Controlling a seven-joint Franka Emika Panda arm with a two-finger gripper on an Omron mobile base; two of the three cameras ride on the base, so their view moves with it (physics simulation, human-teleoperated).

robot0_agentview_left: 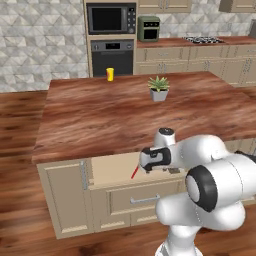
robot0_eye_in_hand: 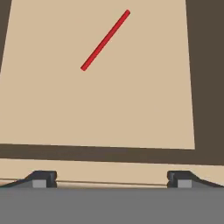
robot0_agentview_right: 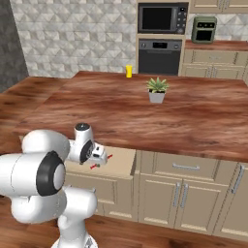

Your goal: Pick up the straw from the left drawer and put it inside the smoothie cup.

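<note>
A thin red straw [robot0_eye_in_hand: 105,40] lies on the light tan floor of a beige wooden drawer [robot0_agentview_left: 112,167], whose panelled front carries a silver bar handle [robot0_agentview_left: 145,200]. The island counter [robot0_agentview_left: 100,117] above is streaked reddish-brown wood grain. On it stand a small yellow cup [robot0_agentview_left: 110,74] and a green spiky plant [robot0_agentview_left: 158,83] in a grey-white pot [robot0_agentview_left: 158,95]. The robot arm [robot0_agentview_left: 210,175] is glossy white with dark joints. Behind, the wall [robot0_agentview_left: 40,40] shows a grey-and-white triangular tile pattern, beside a black oven [robot0_agentview_left: 112,57], a black microwave [robot0_agentview_left: 111,19] and an olive-green toaster oven [robot0_agentview_left: 148,28]. Floorboards [robot0_agentview_left: 20,200] are dark reddish wood.
</note>
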